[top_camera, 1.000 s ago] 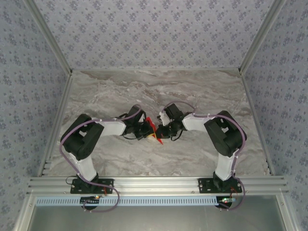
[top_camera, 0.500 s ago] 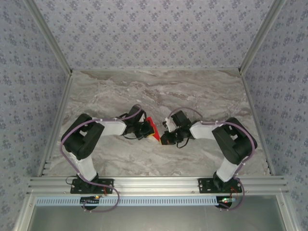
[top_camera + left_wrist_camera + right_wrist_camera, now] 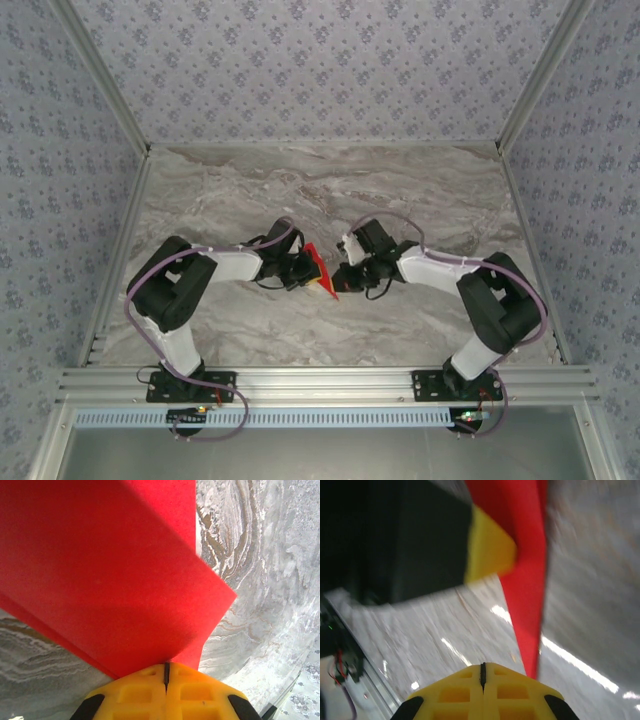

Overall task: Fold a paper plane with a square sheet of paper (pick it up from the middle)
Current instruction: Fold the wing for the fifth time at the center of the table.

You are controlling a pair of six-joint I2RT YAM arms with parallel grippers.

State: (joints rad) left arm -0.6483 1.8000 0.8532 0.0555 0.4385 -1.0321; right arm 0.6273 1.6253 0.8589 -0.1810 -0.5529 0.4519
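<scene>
1. The left hand [image 3: 165,672] was closed tight on the red sheet of paper [image 3: 110,575]. Its two yellow fingers [image 3: 135,695] met, and the edge of the paper was pinched between them.
2. I think it held the paper by the edge so that the paper stood up and did not flop. That also left most of the paper free for the other hand.
3. The paper was already folded. One red layer lay over another, and a sharp corner stuck out to the side. It did not look like a finished plane yet.
4. The right hand [image 3: 482,675] was closed too. Its yellow fingers were pressed together with nothing between them.
5. The pointed end of the paper came down just beside that hand. The wrist view was blurry, so I could not tell if they touched.
6. I think a closed hand like that was better for pushing a fold flat than for grabbing.
7. From above, the two hands faced each other near the middle of the marble surface [image 3: 420,190]. The red paper sat between them, on the left hand's side.
8. The paper seemed to be resting on the surface. More folds looked needed, so the job seemed only partly done.
</scene>
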